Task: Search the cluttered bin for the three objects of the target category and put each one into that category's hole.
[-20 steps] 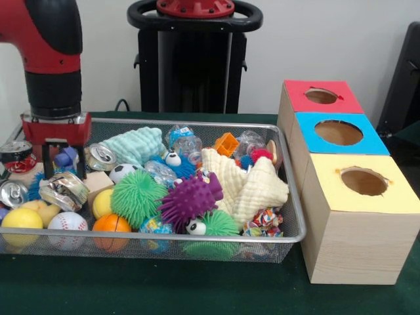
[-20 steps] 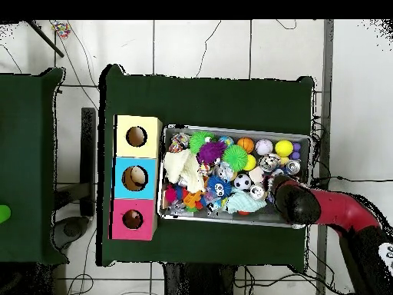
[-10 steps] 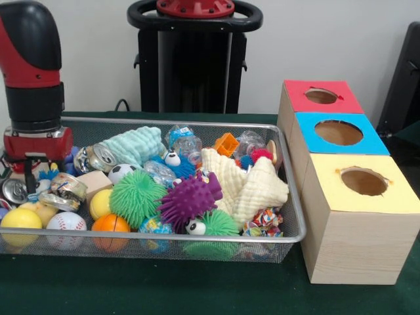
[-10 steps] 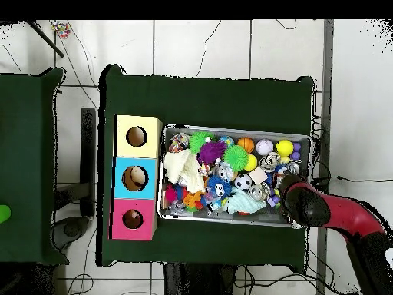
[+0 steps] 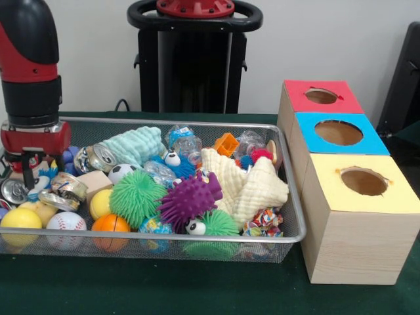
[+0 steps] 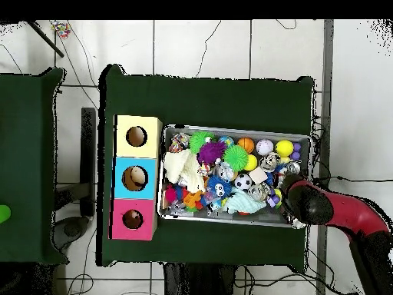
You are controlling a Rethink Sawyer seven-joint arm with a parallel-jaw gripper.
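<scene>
My gripper (image 5: 29, 176) hangs low at the left end of the wire bin (image 5: 197, 123), down among the clutter. Crushed silver cans lie close by: one (image 5: 98, 157) just right of it, one (image 5: 63, 189) in front, and another (image 5: 12, 191) at the bin's left edge. The gripper is open and empty below its red body. From above, the red arm (image 6: 338, 215) covers the bin's right end (image 6: 305, 140). Three boxes with round holes stand beside the bin: red (image 5: 321, 98), blue (image 5: 338, 131) and yellow (image 5: 363, 180).
The bin is packed with balls, spiky rubber toys (image 5: 190, 197), cloths (image 5: 252, 180), a wooden block (image 5: 92, 180) and plastic bottles. A baseball (image 5: 65, 222), a yellow ball (image 5: 20, 218) and an orange ball (image 5: 110, 223) lie at the front left. Green cloth covers the table.
The arm has moved left in the front view, staying above the cans at the bin's left end, and sits lower. The red can seen earlier at the far left is now mostly hidden.
</scene>
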